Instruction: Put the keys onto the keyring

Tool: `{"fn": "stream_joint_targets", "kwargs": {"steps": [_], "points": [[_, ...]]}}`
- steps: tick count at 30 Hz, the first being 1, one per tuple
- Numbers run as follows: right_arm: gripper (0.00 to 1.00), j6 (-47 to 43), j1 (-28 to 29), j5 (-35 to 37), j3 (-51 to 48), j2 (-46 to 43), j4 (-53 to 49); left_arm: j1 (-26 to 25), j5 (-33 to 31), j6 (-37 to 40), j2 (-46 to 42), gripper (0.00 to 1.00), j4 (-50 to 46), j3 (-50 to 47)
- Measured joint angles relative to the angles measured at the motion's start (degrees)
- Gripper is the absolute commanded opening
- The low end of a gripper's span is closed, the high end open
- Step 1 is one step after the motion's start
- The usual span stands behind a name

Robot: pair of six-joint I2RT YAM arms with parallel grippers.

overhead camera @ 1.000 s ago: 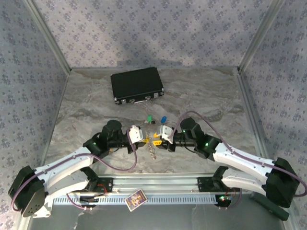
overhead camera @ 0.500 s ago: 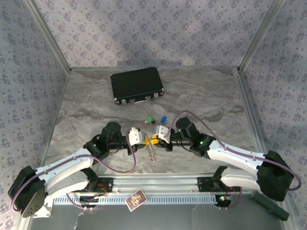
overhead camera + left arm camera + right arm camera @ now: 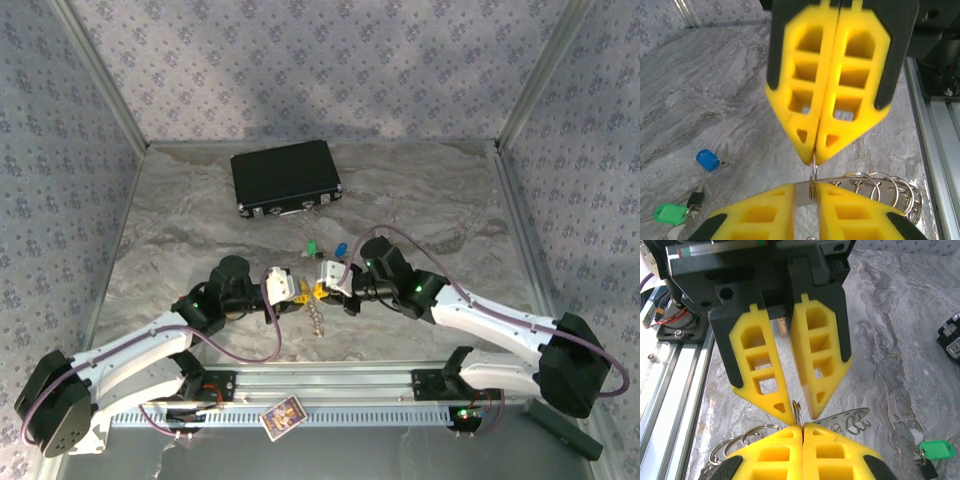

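The keyring (image 3: 317, 312) is a bunch of silvery rings (image 3: 880, 187) with a thin metal strip, held up over the table between the two arms. My right gripper (image 3: 803, 429) is shut on one upright ring (image 3: 797, 410) of it. Tip to tip with it is my left gripper (image 3: 806, 192), its jaws slightly apart with that same ring (image 3: 813, 176) standing in the gap. The keys lie on the table just beyond: the green-headed key (image 3: 313, 249) and the blue-headed key (image 3: 341, 249). The blue key (image 3: 707, 160) and green key (image 3: 669, 213) lie apart from the grippers.
A black case (image 3: 285, 177) lies at the back of the marble table. A small black fob (image 3: 695, 200) lies beside the green key. The aluminium rail (image 3: 330, 385) with a printed card (image 3: 283, 415) runs along the near edge. Patterned walls enclose three sides.
My right gripper has moved left to meet the left one and has shut on the ring. The left jaws, shut before, have parted a little.
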Motion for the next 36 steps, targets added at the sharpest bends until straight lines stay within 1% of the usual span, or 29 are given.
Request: {"fn": "stream_joint_targets", "kwargs": {"steps": [11,19,21,24,25,26,29,32,34,36], "points": [[0.00,-3.56,1.53,1.92,4.59,3.56,-7.52,-0.52,-0.57,1.33,1.44,0.17,-2.58,0.76],[0.00,-4.59,1.88,2.64,6.67,4.76,-10.23,-0.57,-0.52,1.68,1.62,0.14,-2.71,1.60],[0.00,-4.59,1.88,2.64,7.08,4.98,-10.64,-0.57,-0.37,1.68,1.68,0.10,-2.69,1.68],[0.00,-4.52,1.70,2.82,7.13,5.01,-10.75,-0.57,-0.13,2.12,2.08,0.00,-2.75,1.86],[0.08,-4.31,1.44,2.64,7.13,5.01,-10.75,-0.57,-0.15,2.14,2.21,0.00,-2.80,1.97],[0.21,-3.65,0.94,2.32,7.04,4.85,-10.60,-0.57,-0.15,2.16,2.36,0.00,-2.91,2.21],[0.38,-1.20,-0.92,1.16,4.98,2.36,-7.82,-0.57,-0.55,2.14,2.36,0.00,-3.08,2.45],[0.55,3.37,-4.13,1.14,0.24,-3.69,-2.84,-0.57,-0.83,2.14,2.36,0.00,-3.54,2.45],[0.60,8.52,-5.38,4.85,-3.02,-7.21,0.85,-0.57,-1.05,2.14,2.36,0.00,-3.56,2.45],[0.61,16.11,-5.95,11.76,-4.31,-8.70,1.60,-0.57,-1.75,2.05,2.36,0.00,-3.58,2.45]]}}
